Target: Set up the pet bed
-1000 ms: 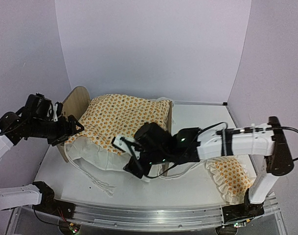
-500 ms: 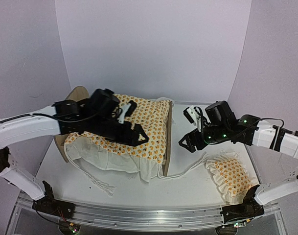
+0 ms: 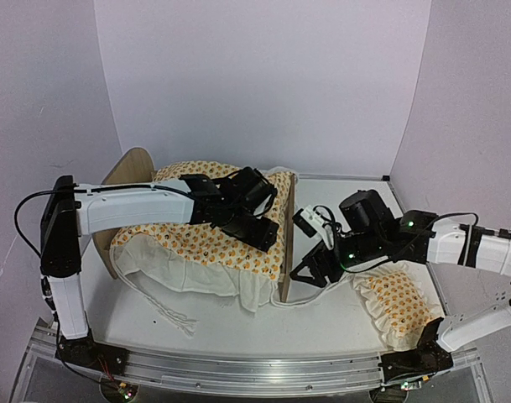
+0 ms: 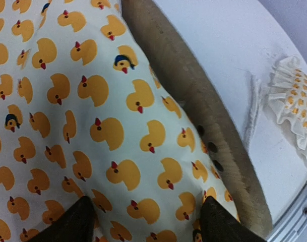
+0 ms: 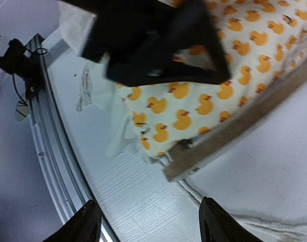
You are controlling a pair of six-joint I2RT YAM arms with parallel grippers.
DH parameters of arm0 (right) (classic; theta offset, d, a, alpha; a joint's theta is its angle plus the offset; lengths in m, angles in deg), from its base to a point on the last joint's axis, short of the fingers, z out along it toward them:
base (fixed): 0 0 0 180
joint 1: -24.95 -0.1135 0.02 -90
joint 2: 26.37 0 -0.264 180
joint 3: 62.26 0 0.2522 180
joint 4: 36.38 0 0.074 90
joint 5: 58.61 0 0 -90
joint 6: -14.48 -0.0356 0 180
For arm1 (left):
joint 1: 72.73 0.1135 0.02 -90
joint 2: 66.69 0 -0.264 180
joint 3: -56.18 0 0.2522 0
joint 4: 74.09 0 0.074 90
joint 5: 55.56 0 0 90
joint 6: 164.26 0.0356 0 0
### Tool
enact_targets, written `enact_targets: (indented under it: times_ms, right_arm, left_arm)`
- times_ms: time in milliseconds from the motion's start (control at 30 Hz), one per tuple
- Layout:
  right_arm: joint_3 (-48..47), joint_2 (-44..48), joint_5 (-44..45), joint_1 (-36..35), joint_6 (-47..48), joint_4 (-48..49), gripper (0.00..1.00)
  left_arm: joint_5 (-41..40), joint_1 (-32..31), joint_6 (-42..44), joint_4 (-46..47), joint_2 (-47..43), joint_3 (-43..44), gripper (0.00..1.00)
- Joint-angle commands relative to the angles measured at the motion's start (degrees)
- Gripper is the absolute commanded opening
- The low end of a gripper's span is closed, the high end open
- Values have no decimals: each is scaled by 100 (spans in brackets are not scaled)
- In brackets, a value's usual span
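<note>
The pet bed stands left of centre, with a rounded wood end board (image 3: pixel 131 173) at its left and another (image 3: pixel 287 239) at its right. A duck-print quilt (image 3: pixel 192 242) with a white ruffle covers it, so the mattress is hidden. My left gripper (image 3: pixel 266 238) is open over the quilt's right end, its fingertips (image 4: pixel 72 222) down on the fabric (image 4: pixel 93 101) beside the end board (image 4: pixel 208 126). My right gripper (image 3: pixel 310 267) hangs open and holds nothing, just right of that board (image 5: pixel 234 133), above bare table.
The small ruffled pillow (image 3: pixel 398 306) lies at the front right and also shows at the left wrist view's edge (image 4: pixel 294 96). White cords trail on the table in front of the bed (image 3: pixel 167 312) and beside the right board (image 5: pixel 234 217). The metal rail (image 3: pixel 255 378) runs along the near edge.
My left arm swung from the bed's left end across the quilt to its right end. My right arm pulled away from the bed's front, then came back close to the right end board.
</note>
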Motion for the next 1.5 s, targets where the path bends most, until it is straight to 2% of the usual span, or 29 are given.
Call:
enact_targets:
  times_ms: [0, 67, 133, 267, 367, 467, 633, 833, 1000, 1067, 1267, 1333, 1467]
  right_arm:
    - [-254, -443, -332, -590, -160, 738, 64]
    - [-330, -690, -294, -652, -271, 790, 55]
    - [-304, -776, -246, -670, -443, 977, 48]
    - [-453, -1014, -16, -711, -704, 1100, 44]
    - [-704, -1256, 172, -726, -865, 1100, 38]
    - [-956, -1483, 361, -725, -997, 1151, 31]
    - [-1232, -1910, 523, -726, -801, 1389, 23]
    - [-1277, -2285, 392, -711, -376, 1653, 17]
    - [-1061, -2283, 95, -589, -376, 1872, 15]
    - [-1027, -2349, -25, -591, -380, 1939, 8]
    - [-982, -2456, -127, -586, -476, 2152, 5]
    - [-1025, -2380, 24, -586, -530, 2100, 0]
    - [-1363, -2030, 146, -588, -596, 1476, 0]
  left_arm:
    - [-673, 146, 264, -339, 136, 353, 63]
    - [-815, 261, 236, -371, 153, 230, 51]
    - [-791, 468, 142, -400, 134, 100, 35]
    - [-769, 795, 105, -389, -122, -172, 13]
    - [-687, 983, 170, -312, -430, -316, 0]
    - [-478, 1103, 255, -191, -738, -439, 0]
    - [141, 1241, 358, 539, -1341, -942, 0]
    - [651, 1297, 331, 839, -1480, -966, 0]
    - [635, 1297, 294, 861, -1641, -1021, 0]
    - [627, 1297, 288, 883, -1701, -1046, 0]
    - [559, 1296, 279, 896, -1829, -1077, 0]
    - [508, 1301, 295, 886, -1851, -1106, 0]
    - [457, 1305, 322, 886, -1851, -1162, 0]
